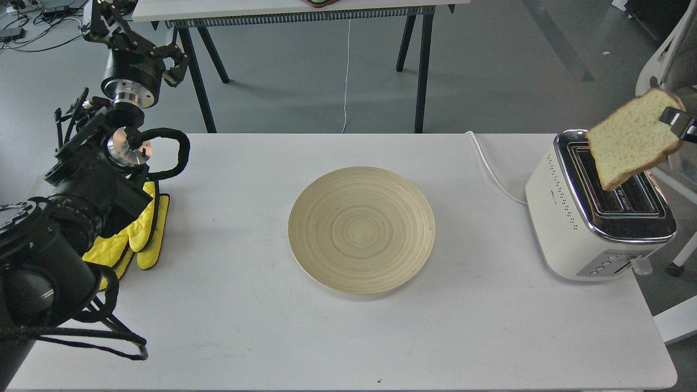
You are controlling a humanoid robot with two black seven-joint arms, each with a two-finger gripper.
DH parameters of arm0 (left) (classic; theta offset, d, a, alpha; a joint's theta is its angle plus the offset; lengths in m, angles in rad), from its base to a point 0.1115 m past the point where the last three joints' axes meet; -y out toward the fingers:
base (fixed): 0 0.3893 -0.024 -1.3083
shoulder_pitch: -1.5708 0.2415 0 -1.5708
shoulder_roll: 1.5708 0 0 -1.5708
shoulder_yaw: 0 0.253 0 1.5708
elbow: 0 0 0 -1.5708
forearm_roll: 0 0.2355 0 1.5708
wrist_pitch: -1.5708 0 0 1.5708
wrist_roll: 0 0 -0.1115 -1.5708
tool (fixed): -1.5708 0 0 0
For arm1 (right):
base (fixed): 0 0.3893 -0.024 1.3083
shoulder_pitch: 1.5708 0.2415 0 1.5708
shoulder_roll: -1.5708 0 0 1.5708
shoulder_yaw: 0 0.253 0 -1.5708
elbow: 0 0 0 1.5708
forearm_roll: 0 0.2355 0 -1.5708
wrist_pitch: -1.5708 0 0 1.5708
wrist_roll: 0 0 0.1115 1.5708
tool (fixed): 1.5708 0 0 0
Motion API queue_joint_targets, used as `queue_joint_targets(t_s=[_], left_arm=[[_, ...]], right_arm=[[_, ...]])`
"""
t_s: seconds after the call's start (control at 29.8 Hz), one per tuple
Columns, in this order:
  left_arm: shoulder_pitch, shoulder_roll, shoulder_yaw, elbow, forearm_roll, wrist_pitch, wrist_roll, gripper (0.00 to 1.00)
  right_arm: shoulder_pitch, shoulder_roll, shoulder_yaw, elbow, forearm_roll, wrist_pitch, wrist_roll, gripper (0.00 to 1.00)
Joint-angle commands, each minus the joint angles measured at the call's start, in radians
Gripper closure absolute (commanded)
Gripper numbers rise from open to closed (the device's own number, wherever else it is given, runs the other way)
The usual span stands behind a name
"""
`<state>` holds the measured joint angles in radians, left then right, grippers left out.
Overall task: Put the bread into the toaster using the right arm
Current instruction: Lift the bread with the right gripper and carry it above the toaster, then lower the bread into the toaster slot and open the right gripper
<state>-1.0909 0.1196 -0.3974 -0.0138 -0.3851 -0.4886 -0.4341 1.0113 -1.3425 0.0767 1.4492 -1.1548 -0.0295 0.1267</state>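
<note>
Resting on the white bench (337, 337), near edge bare; beyond, round beige wooden plate (361, 230) and cream-white chrome-topped toaster (566, 228). Hanging tilted above the toaster's slots, pale tan bread slice (631, 139), pinched at its top corner by right gripper (678, 124). Rising far left, left gripper (103, 24), wide open.

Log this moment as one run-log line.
phase: insert | right gripper: shut on bread | bread: tilted above toaster slots | left gripper: raised, idle | plate: bare
</note>
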Motion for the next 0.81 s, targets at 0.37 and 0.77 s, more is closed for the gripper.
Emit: queue_joint_targets(t_s=[0.37,0.77], left_arm=[[0.000,0.000,0.000,0.000,0.000,0.000,0.000,0.00],[0.000,0.000,-0.001,0.000,0.000,0.000,0.000,0.00]], right_arm=[[-0.031,0.089,-0.040,-0.079,-0.013,-0.004,-0.001,0.90],[-0.031,0.137,0.078,-0.069,0.191,-0.038,0.004,0.28]])
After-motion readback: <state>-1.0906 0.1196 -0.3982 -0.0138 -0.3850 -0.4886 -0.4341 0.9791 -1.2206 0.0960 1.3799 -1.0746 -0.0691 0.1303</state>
